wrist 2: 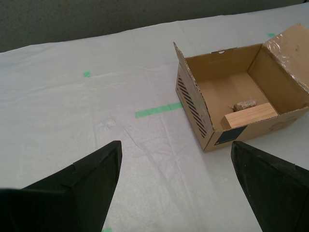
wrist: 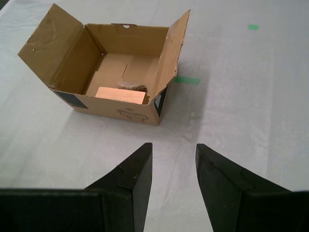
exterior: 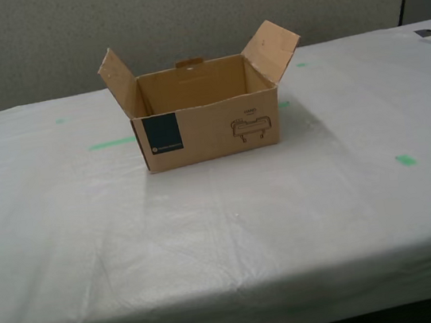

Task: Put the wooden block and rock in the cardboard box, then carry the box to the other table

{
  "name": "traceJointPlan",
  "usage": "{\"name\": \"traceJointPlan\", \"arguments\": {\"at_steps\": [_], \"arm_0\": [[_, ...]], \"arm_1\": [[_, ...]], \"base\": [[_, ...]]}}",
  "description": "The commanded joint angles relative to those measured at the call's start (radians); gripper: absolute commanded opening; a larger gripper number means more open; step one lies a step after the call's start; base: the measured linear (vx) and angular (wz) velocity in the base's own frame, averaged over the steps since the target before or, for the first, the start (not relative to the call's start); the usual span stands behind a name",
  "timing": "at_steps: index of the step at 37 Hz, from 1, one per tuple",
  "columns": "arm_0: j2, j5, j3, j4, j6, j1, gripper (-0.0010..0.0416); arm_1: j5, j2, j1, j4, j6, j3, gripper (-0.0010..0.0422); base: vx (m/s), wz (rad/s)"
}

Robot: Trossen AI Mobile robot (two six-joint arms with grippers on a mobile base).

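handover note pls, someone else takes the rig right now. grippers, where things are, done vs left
My first gripper: open, empty, clear of the box.
My second gripper: open wide, empty, also clear of it.
Brown corrugated cardboard box: flaps open, standing on the wrinkled white table with green tape marks.
Pale tan wooden block and small speckled grey-brown rock: both lying inside the box, side by side on its floor.
Done: loading, and the box appears delivered.
Left: nothing obvious; just confirm this is the intended table.
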State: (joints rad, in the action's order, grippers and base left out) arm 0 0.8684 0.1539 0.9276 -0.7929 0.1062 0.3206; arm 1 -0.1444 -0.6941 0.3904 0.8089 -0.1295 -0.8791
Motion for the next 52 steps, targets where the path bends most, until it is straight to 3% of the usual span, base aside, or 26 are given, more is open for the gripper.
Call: {"name": "traceJointPlan", "arguments": {"at_steps": [1, 52], "arm_0": [[0.000, -0.002, 0.001, 0.001, 0.002, 0.001, 0.0121], [0.000, -0.002, 0.001, 0.001, 0.002, 0.001, 0.0121]], "arm_1": [[0.003, 0.000, 0.000, 0.000, -0.001, -0.001, 0.0307], [0.003, 0.000, 0.000, 0.000, -0.001, -0.001, 0.0307]], "base": [[0.000, 0.000], [0.000, 0.000]]}}
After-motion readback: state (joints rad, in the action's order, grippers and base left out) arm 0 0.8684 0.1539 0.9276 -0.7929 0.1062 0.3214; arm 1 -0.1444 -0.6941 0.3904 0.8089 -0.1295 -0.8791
